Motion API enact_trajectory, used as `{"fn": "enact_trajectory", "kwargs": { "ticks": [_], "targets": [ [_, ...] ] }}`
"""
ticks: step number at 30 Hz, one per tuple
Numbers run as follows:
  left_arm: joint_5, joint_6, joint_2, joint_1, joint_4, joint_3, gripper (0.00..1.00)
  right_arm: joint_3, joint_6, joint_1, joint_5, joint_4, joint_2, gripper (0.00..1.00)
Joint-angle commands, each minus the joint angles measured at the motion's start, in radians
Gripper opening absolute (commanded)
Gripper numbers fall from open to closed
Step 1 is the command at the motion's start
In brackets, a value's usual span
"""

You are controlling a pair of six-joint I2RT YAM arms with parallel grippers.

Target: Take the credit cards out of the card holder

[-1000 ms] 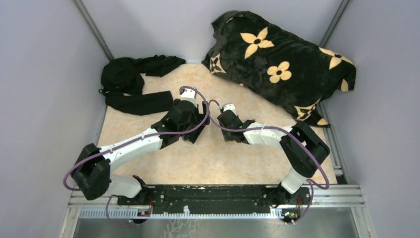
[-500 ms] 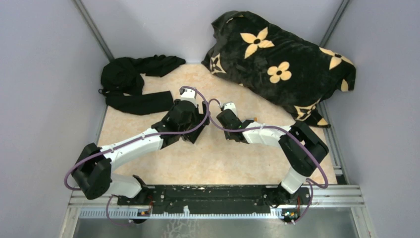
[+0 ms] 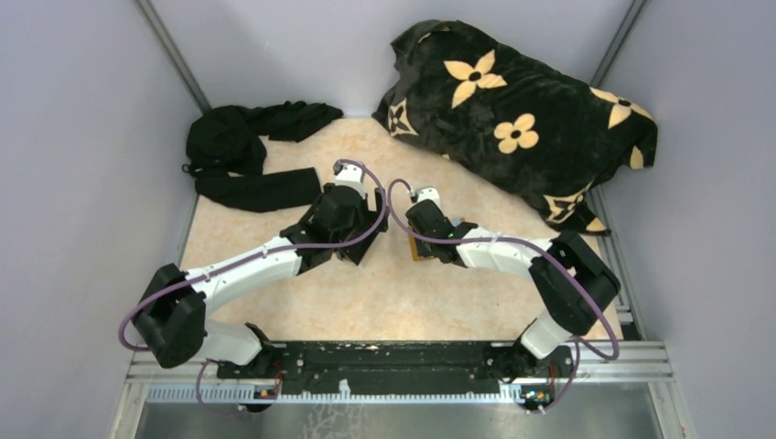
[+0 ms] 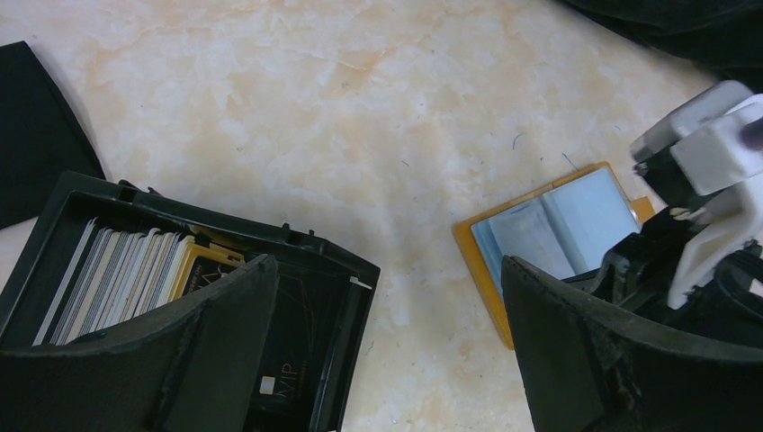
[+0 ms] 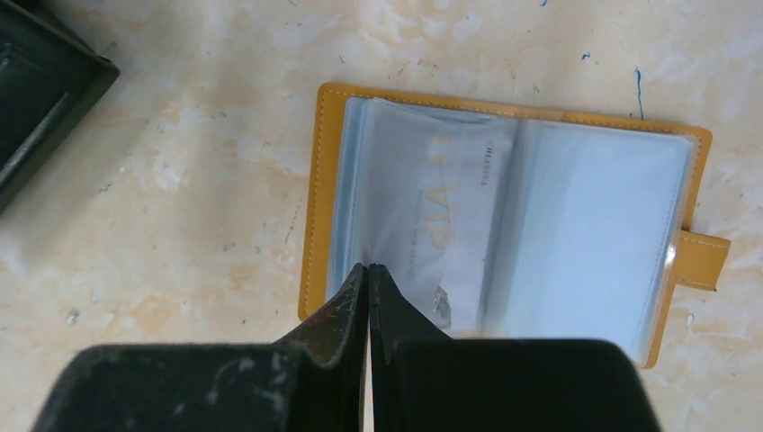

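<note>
The orange card holder (image 5: 322, 189) lies open flat on the marble table, its clear sleeves facing up. A pale silvery credit card (image 5: 436, 202) with faint print sits inside the left sleeve. The right sleeve (image 5: 594, 225) looks light blue and blurred. My right gripper (image 5: 369, 267) is shut, its tips pressed together over the lower left of the left sleeve, and nothing shows between them. My left gripper (image 4: 387, 270) stands wide open above bare table, between the black box and the card holder (image 4: 477, 261).
A black open-topped box (image 4: 346, 270) holding several upright cards (image 4: 126, 270) sits left of the holder; its corner (image 5: 40, 85) shows in the right wrist view. A flowered blanket (image 3: 522, 119) fills the back right, and black cloth (image 3: 242, 151) lies at the back left.
My right gripper has closed from partly open to shut. The right arm shifted slightly toward the near right, and an orange edge of the holder now shows beside it. The left arm held still.
</note>
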Motion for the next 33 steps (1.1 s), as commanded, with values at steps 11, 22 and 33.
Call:
{"fn": "enact_trajectory", "kwargs": {
  "ticks": [11,22,33],
  "targets": [
    [0.079,-0.001,0.019,-0.003,0.024,-0.002,0.99,-0.120,0.102,-0.150,-0.201,0.124,-0.218,0.00],
    [0.263,-0.057,0.106,-0.003,0.075,0.020,0.99,-0.199,0.167,-0.247,-0.279,0.153,-0.335,0.00],
    [0.469,-0.111,0.209,-0.003,0.216,0.030,0.99,-0.274,0.210,-0.335,-0.335,0.165,-0.384,0.00]
  ]
}}
